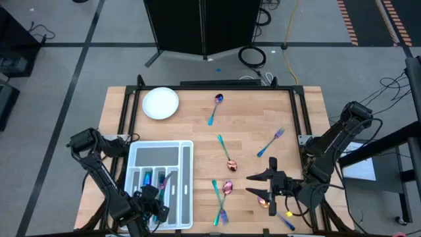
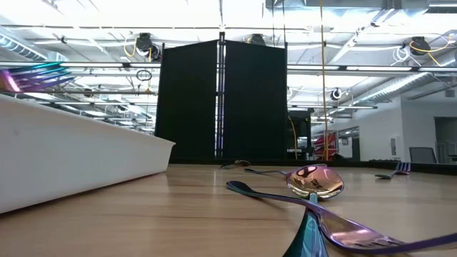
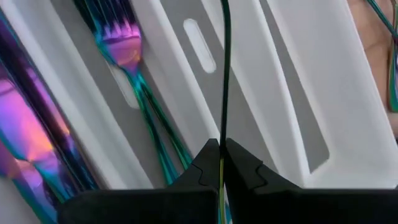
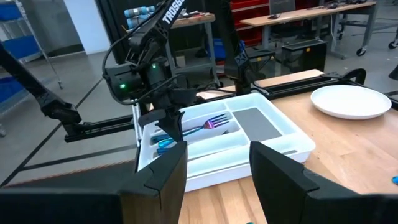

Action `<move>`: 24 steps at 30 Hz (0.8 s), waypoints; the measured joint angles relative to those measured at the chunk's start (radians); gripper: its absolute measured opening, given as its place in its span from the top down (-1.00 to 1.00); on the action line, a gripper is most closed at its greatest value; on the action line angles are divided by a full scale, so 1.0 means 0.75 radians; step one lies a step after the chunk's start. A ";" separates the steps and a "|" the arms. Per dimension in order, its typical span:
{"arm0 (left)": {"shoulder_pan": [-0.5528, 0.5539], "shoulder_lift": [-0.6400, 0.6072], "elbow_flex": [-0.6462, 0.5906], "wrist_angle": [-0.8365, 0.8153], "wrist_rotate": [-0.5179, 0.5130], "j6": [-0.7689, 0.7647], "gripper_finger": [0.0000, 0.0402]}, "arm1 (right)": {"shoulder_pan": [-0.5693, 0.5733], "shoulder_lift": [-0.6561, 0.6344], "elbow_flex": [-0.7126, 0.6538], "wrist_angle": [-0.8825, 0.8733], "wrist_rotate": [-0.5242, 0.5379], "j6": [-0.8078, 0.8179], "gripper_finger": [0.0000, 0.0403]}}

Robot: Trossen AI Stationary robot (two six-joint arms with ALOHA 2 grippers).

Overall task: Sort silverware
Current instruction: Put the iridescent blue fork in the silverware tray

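My left gripper (image 1: 160, 199) (image 3: 221, 155) hangs over the near end of the white compartment tray (image 1: 187, 184), shut on a slim iridescent piece of silverware (image 3: 224, 74) that shows edge-on, so I cannot tell its kind. A fork (image 3: 124, 56) lies flat in a tray compartment beside it. Fork tines (image 2: 28, 75) show above the tray wall in the low view. My right gripper (image 1: 254, 184) (image 4: 217, 168) hovers open above the table's near right part, pointing toward the tray. Loose spoons (image 1: 227, 155) (image 1: 217, 105) and a fork (image 1: 271, 141) lie flat on the wood. My left gripper pinches the slim piece between its two fingertips, which meet on its flat faces (image 3: 222, 134). The fingers come slanting down from above, and the piece lies crosswise to them, nearly level, over a tray compartment. Whether its far end rests on the tray I cannot tell.
A white round plate (image 1: 160, 103) sits at the table's far left. More silverware (image 1: 284, 218) lies near the front edge (image 1: 220, 197), and some under my right arm. A dark panel (image 2: 221, 100) stands beyond the far edge.
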 joint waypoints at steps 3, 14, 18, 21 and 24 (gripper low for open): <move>0.002 0.000 0.001 -0.018 0.031 -0.045 0.97 | -0.001 0.000 0.000 -0.001 0.000 -0.001 0.20; 0.080 0.005 0.001 -0.136 0.195 -0.143 0.97 | -0.002 0.000 0.000 -0.001 0.001 -0.010 0.20; 0.100 0.005 0.001 -0.120 0.213 -0.165 0.97 | -0.002 0.000 0.000 -0.001 -0.021 -0.010 0.20; 0.101 0.005 0.001 -0.115 0.204 -0.175 0.97 | -0.002 0.000 0.000 -0.001 -0.032 -0.017 0.20; 0.101 0.015 0.001 -0.119 0.204 -0.187 0.97 | -0.002 0.000 0.000 0.001 -0.032 -0.024 0.20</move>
